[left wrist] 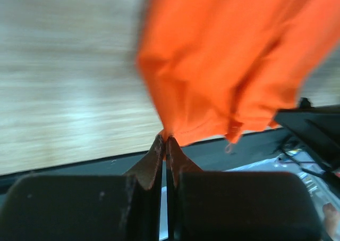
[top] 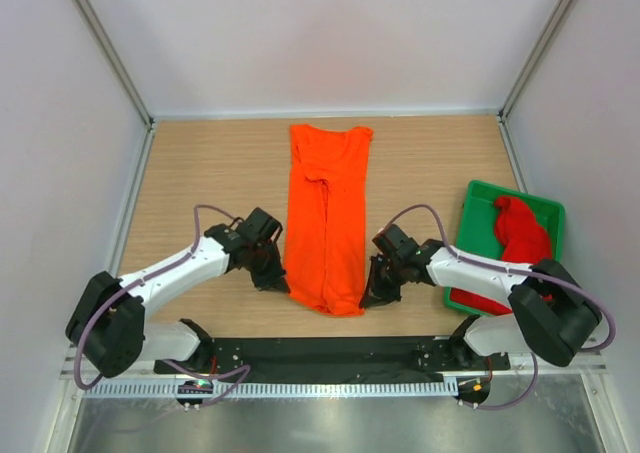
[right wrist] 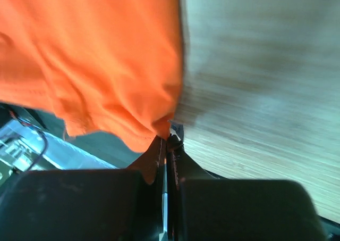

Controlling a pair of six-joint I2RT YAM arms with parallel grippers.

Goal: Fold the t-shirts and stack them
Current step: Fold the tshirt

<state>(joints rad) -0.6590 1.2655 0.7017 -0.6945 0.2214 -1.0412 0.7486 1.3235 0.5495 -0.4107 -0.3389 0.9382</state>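
Partway: left gripper (top: 274,280), right gripper (top: 378,294) pinch near corners of lengthwise-folded bright orange cotton t-shirt (top: 328,218); crumpled deep red t-shirt (top: 522,235) awaits in green plastic tray (top: 480,211).

2 arms are seen: the white-shelled left arm (top: 175,271) and the white-shelled right arm (top: 480,270), each jointed with bulky black rounded housings. A thin grey-purple cable (top: 210,209) is run along each. The black left gripper (top: 274,280) and black right gripper (top: 376,296) are tipped with tapered brown pads (left wrist: 154,164). The arms are mounted on a black base plate (top: 330,351).
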